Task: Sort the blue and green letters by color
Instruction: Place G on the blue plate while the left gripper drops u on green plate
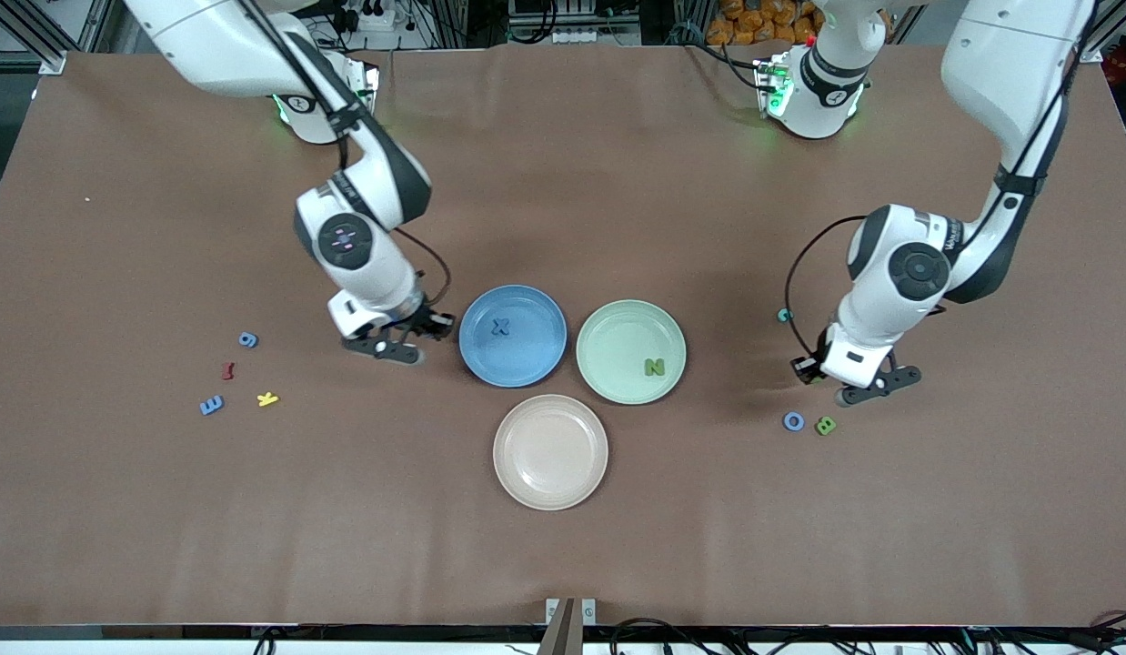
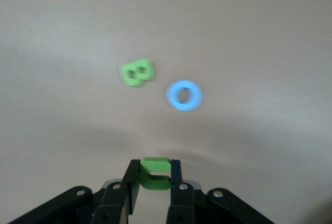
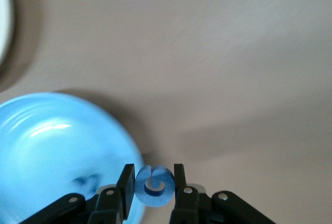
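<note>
White arms, black joints, black cables

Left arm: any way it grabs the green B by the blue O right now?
Probably not yet. The left claw is shut on a green letter, so it must drop that first. Otherwise the green B lies uncovered beside the blue O, just below the claw.

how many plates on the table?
3. Blue plate with the X; green plate with the N, beside it toward the left arm's end; beige plate, nearer the front camera than both. None seem hidden.
</note>
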